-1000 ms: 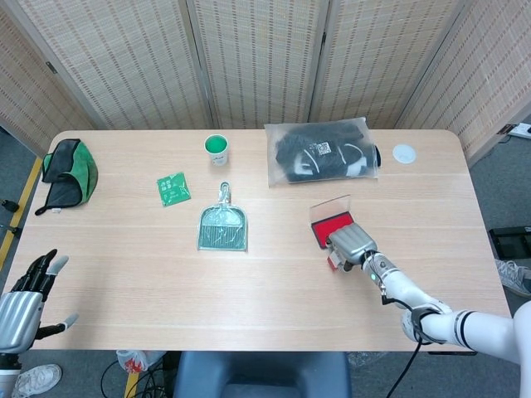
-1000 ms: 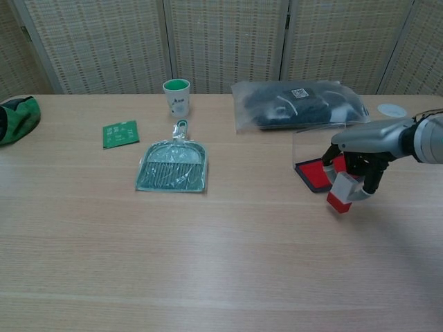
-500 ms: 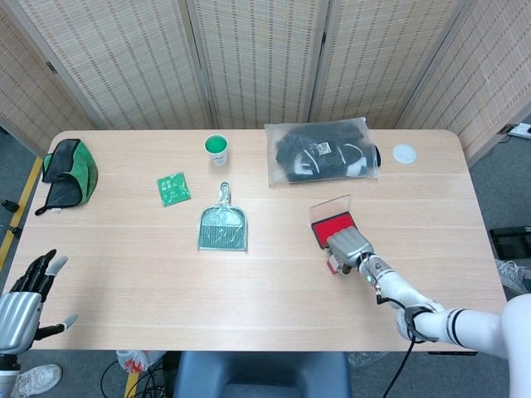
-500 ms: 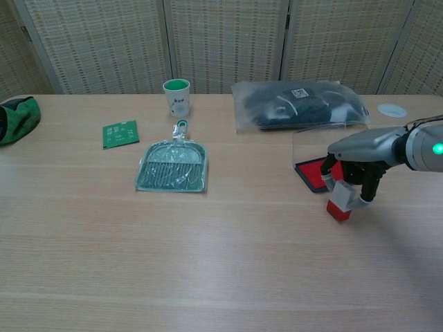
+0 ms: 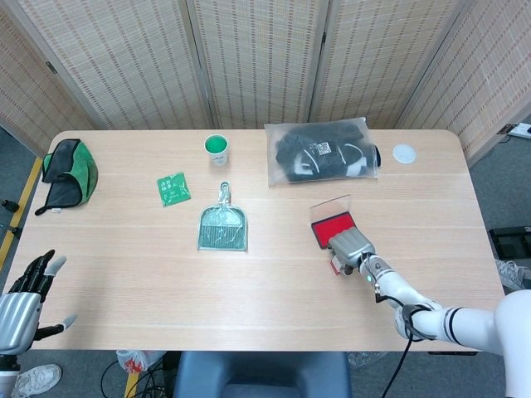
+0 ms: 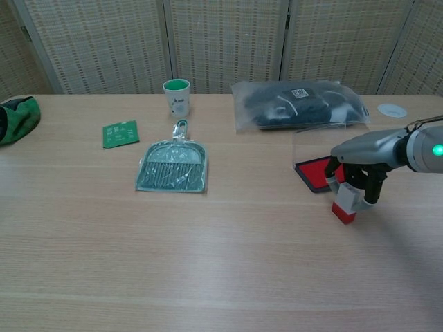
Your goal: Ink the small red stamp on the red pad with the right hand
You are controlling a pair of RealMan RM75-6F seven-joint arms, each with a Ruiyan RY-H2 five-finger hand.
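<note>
The small red stamp (image 6: 345,203), white on top with a red base, stands upright on the table just in front of the red pad (image 6: 313,173). My right hand (image 6: 365,158) reaches over it and grips its top with the fingers (image 6: 374,187). In the head view the right hand (image 5: 350,248) covers most of the stamp (image 5: 335,266), and the red pad (image 5: 332,226) lies just beyond it. The pad's clear lid (image 6: 325,142) stands open behind it. My left hand (image 5: 21,303) hangs off the table's near left corner, fingers spread and holding nothing.
A green dustpan (image 6: 172,168) lies mid-table, with a green-rimmed cup (image 6: 176,97) and a green packet (image 6: 120,133) behind it. A bagged black item (image 6: 301,104) sits behind the pad, a white disc (image 6: 392,109) at far right, and a green-black cloth (image 6: 14,119) at far left.
The stamp, earlier tilted and lifted in my right hand, has come down upright onto the table beside the pad. The left hand has not moved.
</note>
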